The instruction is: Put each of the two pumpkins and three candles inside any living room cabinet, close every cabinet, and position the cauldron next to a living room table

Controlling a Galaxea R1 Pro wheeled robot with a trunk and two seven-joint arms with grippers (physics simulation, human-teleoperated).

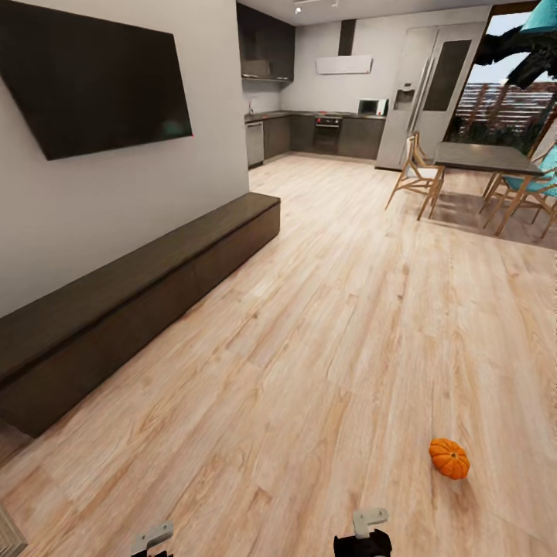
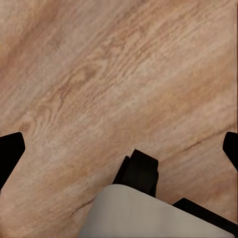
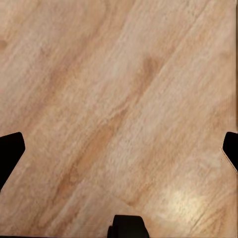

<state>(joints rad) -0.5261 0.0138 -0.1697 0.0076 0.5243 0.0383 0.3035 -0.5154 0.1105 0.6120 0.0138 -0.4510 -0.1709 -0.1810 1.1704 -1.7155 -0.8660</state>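
Pumpkin: you are looking at one small orange pumpkin (image 1: 449,458) sitting upright on the wood floor (image 1: 325,325), alone, well apart from the cabinet and on its room side.
Cabinet: the long dark-brown cabinet (image 1: 131,302) is running along the white wall; its fronts are lying flush, with no pale interior showing.
Left gripper: your left gripper (image 2: 119,148) is hanging over bare floor planks; its two dark fingertips (image 2: 11,148) are sitting at opposite edges of the wrist view, spread wide and holding nothing.
Right gripper: your right gripper (image 3: 119,148) is likewise hanging over bare floor, tips (image 3: 11,146) far apart, jaws released and empty.
Wall above the cabinet: a large dark television (image 1: 93,73) is hanging there.
Beyond the cabinet's far end: a kitchen with dark units (image 1: 325,135) and a pale refrigerator (image 1: 422,89) is showing.
Across the floor from the cabinet: a dining table (image 1: 483,158) with light wooden chairs (image 1: 414,174) is standing near a window.
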